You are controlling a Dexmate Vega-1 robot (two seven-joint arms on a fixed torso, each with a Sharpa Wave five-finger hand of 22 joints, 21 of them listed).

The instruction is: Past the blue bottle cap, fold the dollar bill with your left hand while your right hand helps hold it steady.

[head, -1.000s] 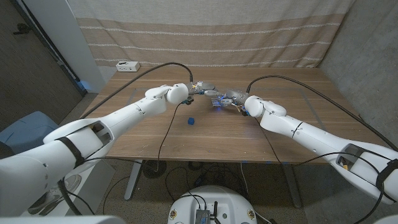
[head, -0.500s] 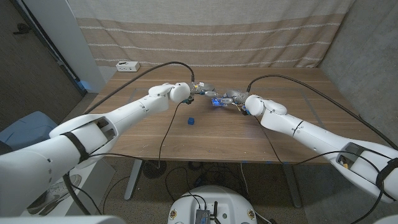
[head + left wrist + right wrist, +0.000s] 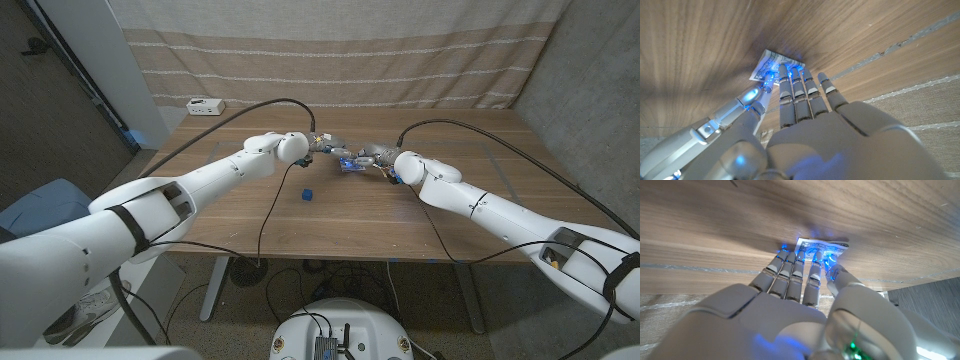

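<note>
Striped curtain hung behind the wooden table point(image 3: 400, 215) in the head view; a white power strip point(image 3: 206, 105) lay at the far left corner. Both hands met past the blue bottle cap point(image 3: 308, 194) — left hand point(image 3: 325, 144) and right hand point(image 3: 368, 156) on either side of the dollar bill point(image 3: 349, 163), which lay on the table between them.

Left wrist view: the left hand's point(image 3: 805, 125) fingers point(image 3: 786, 80) were extended together, tips on the bill's point(image 3: 771, 65) edge; whether they pinched it could not be told.

Right wrist view: the right hand's point(image 3: 800, 305) fingertips point(image 3: 816, 260) pressed on the bill point(image 3: 822, 246) — fingers straight, close together, nothing enclosed.
</note>
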